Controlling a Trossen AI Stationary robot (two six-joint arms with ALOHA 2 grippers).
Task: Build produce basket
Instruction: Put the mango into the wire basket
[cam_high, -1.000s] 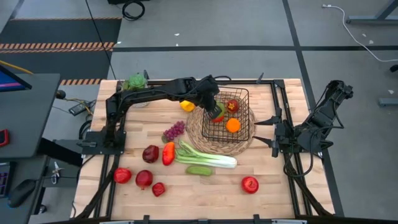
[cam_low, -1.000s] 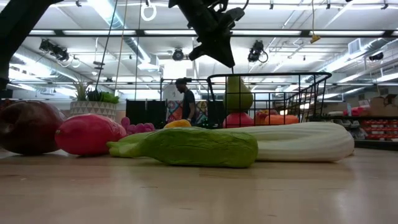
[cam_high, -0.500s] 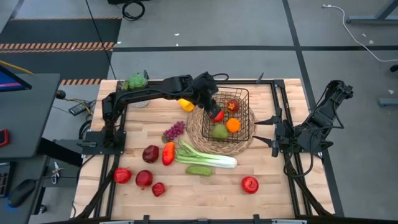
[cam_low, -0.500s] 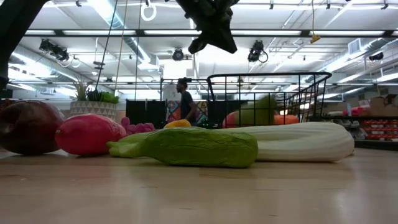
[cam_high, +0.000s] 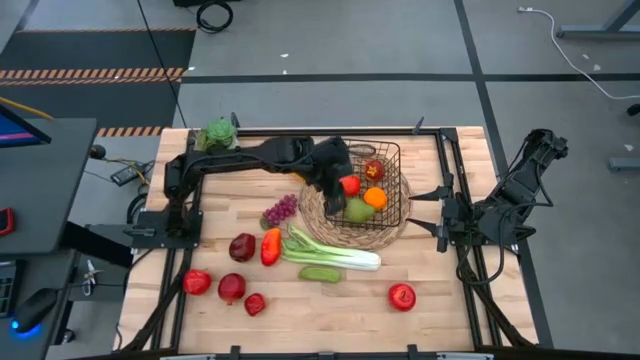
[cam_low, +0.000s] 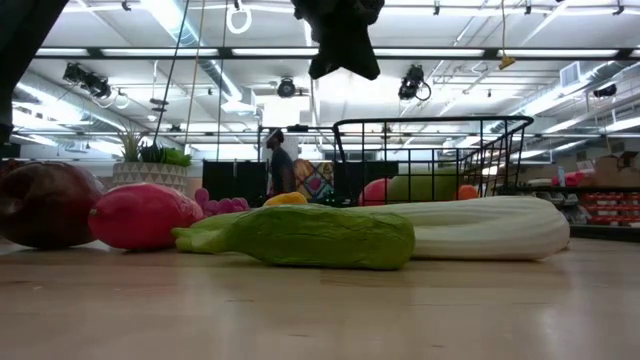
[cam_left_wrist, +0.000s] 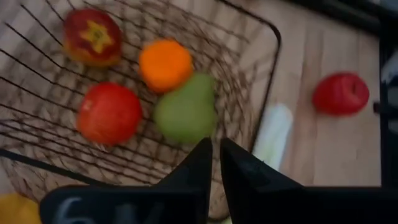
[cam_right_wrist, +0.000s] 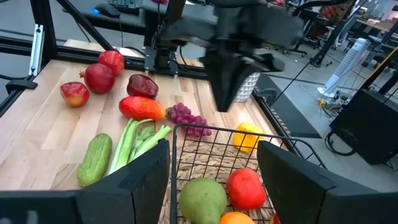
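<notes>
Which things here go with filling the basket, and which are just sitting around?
For the job: wire basket, green pear, orange, leek, cucumber, grapes, red apple, yellow pepper.

Just lying about: potted plant, woven mat.

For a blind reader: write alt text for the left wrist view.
The shut left gripper hovers above a black wire-grid basket holding a green pear, an orange, a red tomato and a round red-and-yellow fruit.
</notes>
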